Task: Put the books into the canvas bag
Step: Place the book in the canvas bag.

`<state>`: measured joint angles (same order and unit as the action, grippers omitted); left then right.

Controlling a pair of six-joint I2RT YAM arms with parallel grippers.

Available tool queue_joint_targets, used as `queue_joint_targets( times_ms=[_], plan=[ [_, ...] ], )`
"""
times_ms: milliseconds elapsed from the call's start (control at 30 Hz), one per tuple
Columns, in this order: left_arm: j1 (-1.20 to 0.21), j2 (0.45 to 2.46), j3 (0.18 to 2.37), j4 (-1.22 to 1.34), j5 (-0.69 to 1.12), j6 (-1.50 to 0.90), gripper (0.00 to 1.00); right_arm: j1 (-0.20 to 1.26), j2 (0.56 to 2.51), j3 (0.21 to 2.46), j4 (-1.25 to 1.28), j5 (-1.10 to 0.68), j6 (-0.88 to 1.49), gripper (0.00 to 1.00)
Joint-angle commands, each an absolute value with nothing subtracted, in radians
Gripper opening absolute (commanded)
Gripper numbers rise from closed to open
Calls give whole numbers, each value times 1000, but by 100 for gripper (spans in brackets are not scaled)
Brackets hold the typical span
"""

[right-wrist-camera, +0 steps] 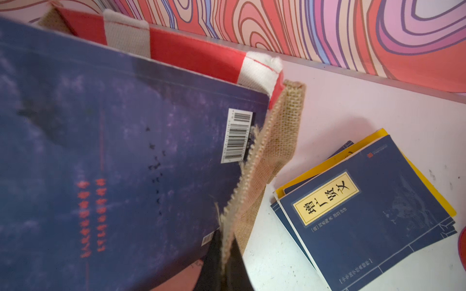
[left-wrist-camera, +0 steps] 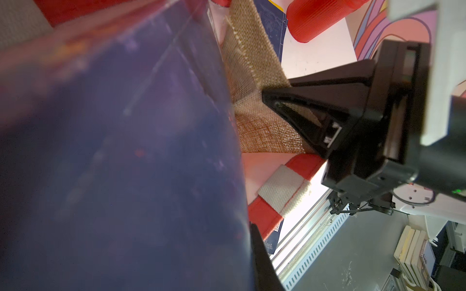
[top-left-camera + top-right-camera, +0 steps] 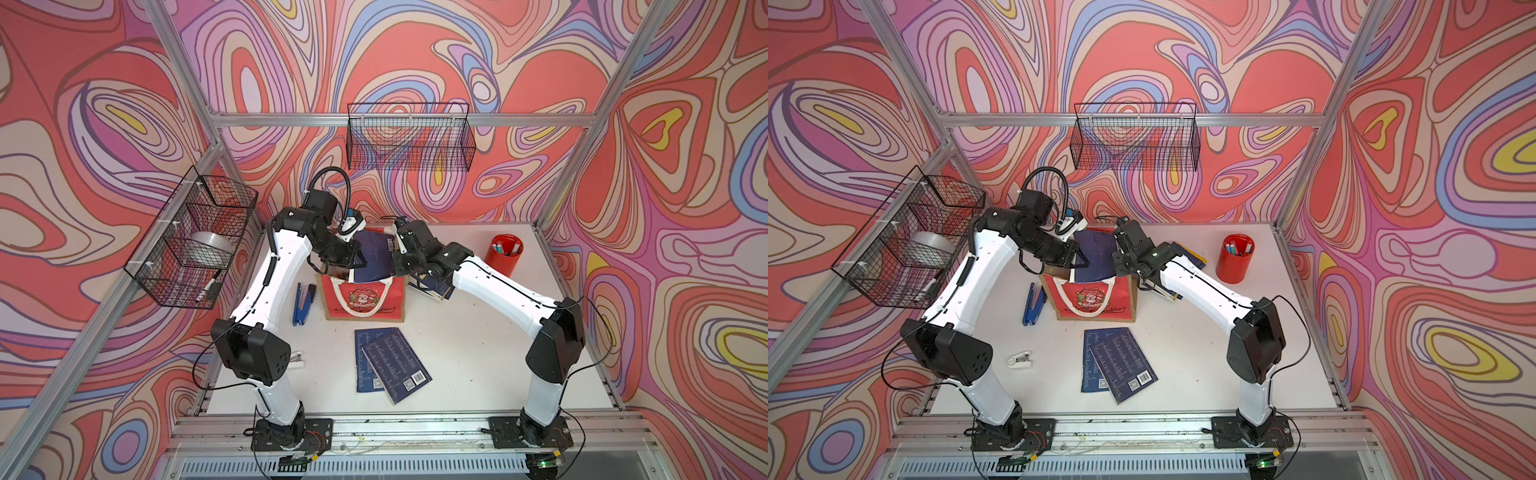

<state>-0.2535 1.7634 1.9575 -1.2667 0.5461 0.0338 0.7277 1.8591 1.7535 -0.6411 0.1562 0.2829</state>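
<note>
A navy book (image 3: 374,257) stands tilted in the mouth of the canvas bag (image 3: 361,305), its lower part inside. My left gripper (image 3: 358,262) is shut on the book's left edge. In the left wrist view the book (image 2: 126,176) fills the picture beside one finger (image 2: 263,262). My right gripper (image 1: 224,249) is shut on the bag's jute side seam (image 1: 262,156); the barcoded cover (image 1: 113,163) leans right beside it. Two more books (image 3: 386,365) lie overlapped in front of the bag. Another stack of books (image 1: 365,214) lies to its right.
A red pen cup (image 3: 503,253) stands at the back right. A blue stapler (image 3: 301,303) lies left of the bag, and a small white tool (image 3: 1019,359) near the left arm. Wire baskets hang on the back wall (image 3: 409,137) and left wall (image 3: 195,237).
</note>
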Motion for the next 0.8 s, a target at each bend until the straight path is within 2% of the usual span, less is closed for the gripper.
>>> queue_joint_targets(
  times_ms=[0,133,500,633,767],
  plan=[
    [-251,1836,1981,-1245,596,45,0,736,1816,1730,-622,142,286,6],
    [-250,1862,2022,-1316,623,83,0,736,1816,1729,-626,180,292,6],
    [-186,1585,1822,-1242,485,51,0,736,1809,1720,-614,259,303,4],
    [-187,1598,1835,-1243,533,60,0,736,1799,1715,-584,239,282,4],
    [-191,1730,1924,-1285,646,58,0,736,1777,1677,-522,191,248,4]
  ],
)
